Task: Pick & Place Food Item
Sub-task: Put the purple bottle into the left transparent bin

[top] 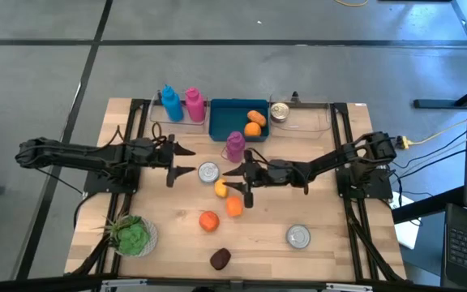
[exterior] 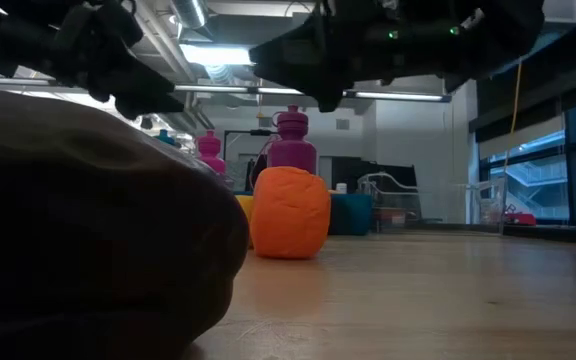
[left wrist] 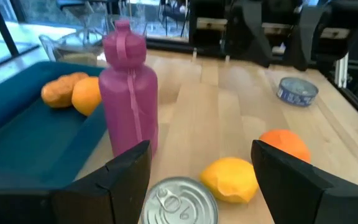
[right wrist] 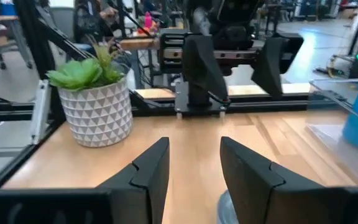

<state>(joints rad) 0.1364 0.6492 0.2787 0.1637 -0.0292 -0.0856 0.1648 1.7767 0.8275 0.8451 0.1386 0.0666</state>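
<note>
Several food items lie on the table: a yellow lemon-like piece [top: 220,189], two orange pieces [top: 233,206] [top: 208,221] and a dark brown piece [top: 220,258]. My left gripper [top: 185,161] is open, level above the table, facing a tin can [top: 208,171]; in the left wrist view the can [left wrist: 179,199] sits just ahead of the gripper [left wrist: 197,171], with the lemon piece [left wrist: 230,179] beside it. My right gripper [top: 235,182] is open and hovers by the lemon piece; in the right wrist view nothing is between its fingers [right wrist: 194,165].
A blue bin [top: 221,130] at the far side holds two orange foods [top: 254,122]. A purple bottle [top: 234,146] stands before it; blue [top: 170,104] and pink [top: 194,104] bottles stand to its left. Cans [top: 280,112] [top: 298,236] and a potted plant [top: 132,235] stand around.
</note>
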